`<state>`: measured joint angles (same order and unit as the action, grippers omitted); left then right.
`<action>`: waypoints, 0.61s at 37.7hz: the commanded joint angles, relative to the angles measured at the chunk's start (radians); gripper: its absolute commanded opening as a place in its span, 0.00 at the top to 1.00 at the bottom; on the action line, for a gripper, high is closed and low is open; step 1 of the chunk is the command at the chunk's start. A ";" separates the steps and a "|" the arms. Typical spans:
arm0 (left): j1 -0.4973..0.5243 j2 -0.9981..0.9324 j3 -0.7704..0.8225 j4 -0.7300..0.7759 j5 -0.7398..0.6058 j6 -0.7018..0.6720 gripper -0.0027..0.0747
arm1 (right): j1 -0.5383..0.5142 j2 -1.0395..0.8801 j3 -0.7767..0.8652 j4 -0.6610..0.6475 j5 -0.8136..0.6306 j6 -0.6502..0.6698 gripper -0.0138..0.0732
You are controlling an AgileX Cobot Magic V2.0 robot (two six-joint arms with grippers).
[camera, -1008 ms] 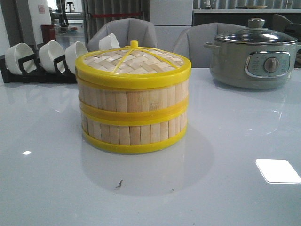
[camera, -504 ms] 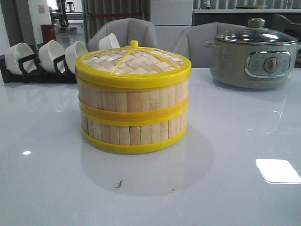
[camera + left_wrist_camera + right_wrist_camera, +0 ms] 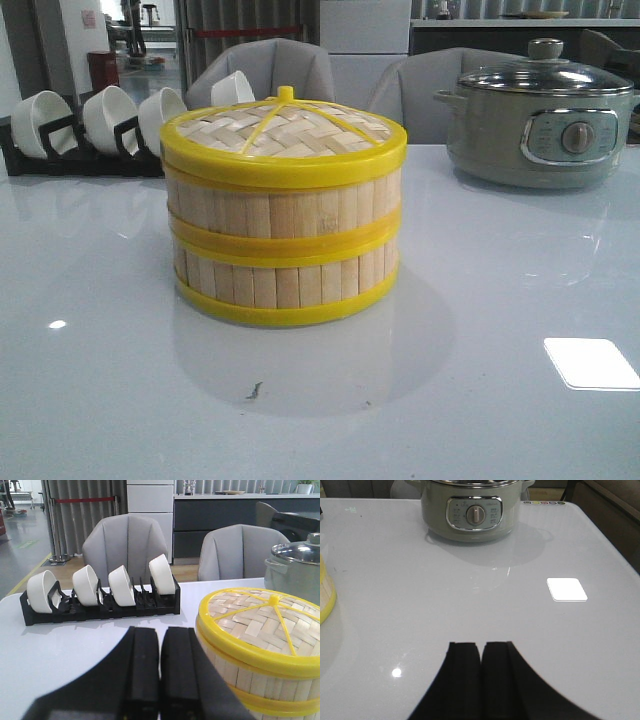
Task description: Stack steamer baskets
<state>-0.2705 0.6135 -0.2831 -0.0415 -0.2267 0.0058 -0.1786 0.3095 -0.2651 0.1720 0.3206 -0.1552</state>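
Nothing has moved since earlier: we see both baskets [image 3: 285,255] stacked mid-tabletop [image 3: 480,400] under the lid [image 3: 283,135] (pot [image 3: 540,120] at 2 o'clock). Left claw [image 3: 161,665] and right claw [image 3: 481,677] are clenched, empty.

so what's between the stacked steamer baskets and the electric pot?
Nothing: in the front view only bare glossy table separates the steamer baskets from the electric pot.

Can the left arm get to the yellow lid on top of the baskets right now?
Probably yes. The left gripper, fingers shut, sits close beside the steamer baskets, and nothing lies between it and the lid. It would need to open first.
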 commanded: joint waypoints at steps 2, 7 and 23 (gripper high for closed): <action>0.001 0.006 -0.031 -0.003 -0.093 0.003 0.84 | 0.000 0.004 -0.028 0.000 -0.070 -0.003 0.75; 0.001 0.006 -0.031 -0.003 -0.093 0.003 0.84 | 0.000 0.004 -0.028 0.000 -0.070 -0.003 0.75; 0.012 -0.021 -0.031 -0.003 -0.087 0.003 0.84 | 0.000 0.004 -0.028 0.000 -0.069 -0.003 0.75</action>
<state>-0.2661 0.6114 -0.2831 -0.0415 -0.2267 0.0058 -0.1786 0.3095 -0.2628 0.1720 0.3283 -0.1552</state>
